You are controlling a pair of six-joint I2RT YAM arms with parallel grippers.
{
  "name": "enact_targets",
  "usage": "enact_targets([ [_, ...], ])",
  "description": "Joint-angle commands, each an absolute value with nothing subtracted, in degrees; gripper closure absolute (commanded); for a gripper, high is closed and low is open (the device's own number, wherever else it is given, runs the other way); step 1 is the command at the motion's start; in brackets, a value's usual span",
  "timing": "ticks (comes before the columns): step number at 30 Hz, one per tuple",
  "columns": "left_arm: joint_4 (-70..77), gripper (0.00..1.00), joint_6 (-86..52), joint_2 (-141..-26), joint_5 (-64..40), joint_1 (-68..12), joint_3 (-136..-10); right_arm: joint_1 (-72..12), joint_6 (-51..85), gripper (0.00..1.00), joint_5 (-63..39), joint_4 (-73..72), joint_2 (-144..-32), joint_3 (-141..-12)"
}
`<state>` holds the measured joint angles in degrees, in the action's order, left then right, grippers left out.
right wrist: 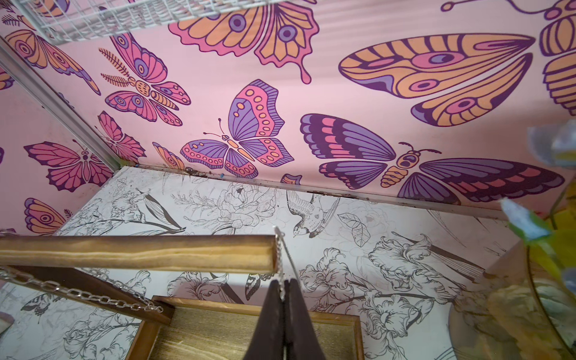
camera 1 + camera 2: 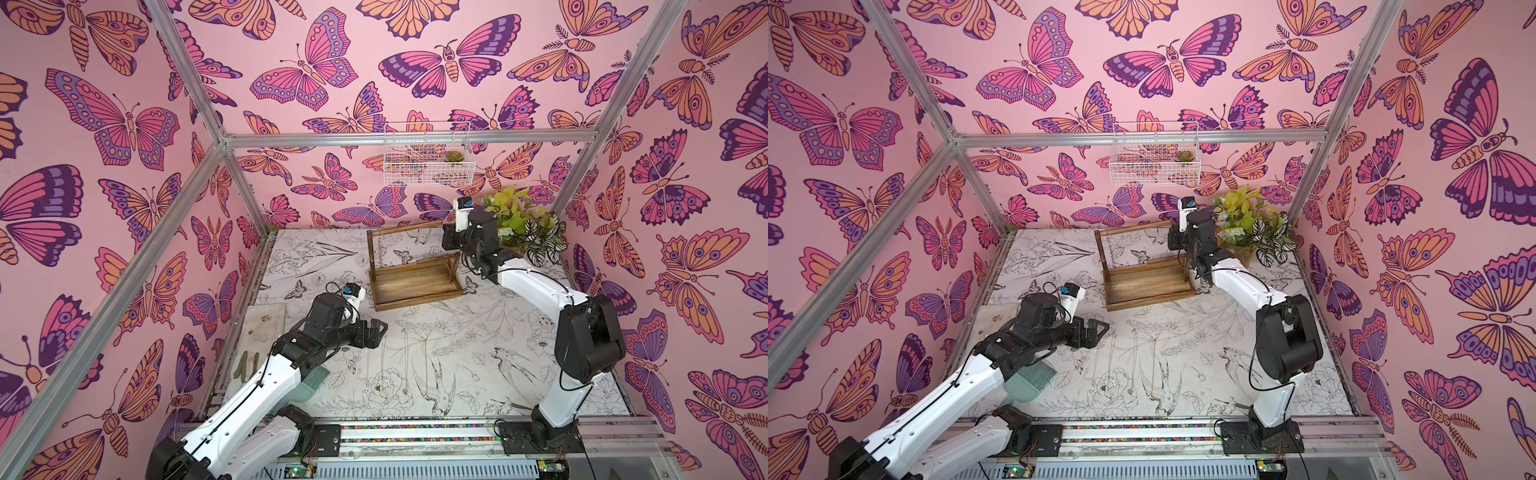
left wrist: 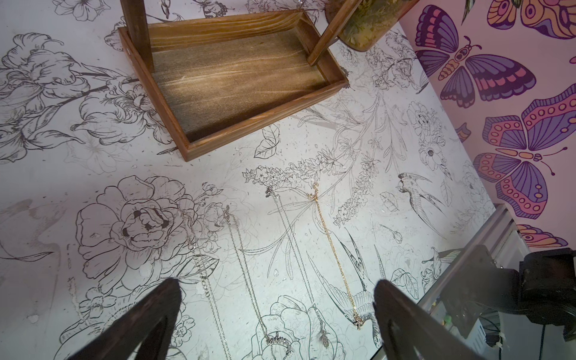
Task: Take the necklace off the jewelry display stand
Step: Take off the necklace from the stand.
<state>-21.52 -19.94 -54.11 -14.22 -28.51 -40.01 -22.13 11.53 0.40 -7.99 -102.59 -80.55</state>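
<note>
The dark brown wooden jewelry display stand [image 2: 415, 286] [image 2: 1146, 286] [image 3: 237, 78] sits at the back middle of the table. My right gripper [image 2: 446, 243] [image 2: 1173, 243] [image 1: 283, 282] is at the right end of its tall crossbar [image 1: 137, 252], shut on a thin silver necklace [image 1: 280, 271] that loops over the bar's tip. A chunkier silver chain [image 1: 78, 293] hangs on the stand lower down. My left gripper [image 2: 380, 332] [image 2: 1100, 332] [image 3: 276, 286] hovers open and empty in front of the stand.
Several necklaces lie stretched out on the flower-printed table under the left gripper, among them a gold one [image 3: 333, 243] and a silver one [image 3: 240, 249]. A white wire basket [image 2: 426, 160] hangs on the back wall. Potted plants [image 2: 528, 232] stand behind the right arm. A teal brush [image 2: 311, 382] lies under the left arm.
</note>
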Motion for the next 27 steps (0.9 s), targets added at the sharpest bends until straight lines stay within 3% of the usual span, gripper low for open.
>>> enact_targets([
  [1, -22.15, 0.02, -18.98, -54.25, -15.55, -28.21, -39.6, -21.33, 10.57, 1.0, 1.08, -6.51, -100.11, -82.45],
  [27, -19.96, 0.0, -16.18, -60.08, -17.14, -29.4, -44.4, -21.07, 6.73, 1.0, -3.21, 1.24, -91.43, -87.39],
])
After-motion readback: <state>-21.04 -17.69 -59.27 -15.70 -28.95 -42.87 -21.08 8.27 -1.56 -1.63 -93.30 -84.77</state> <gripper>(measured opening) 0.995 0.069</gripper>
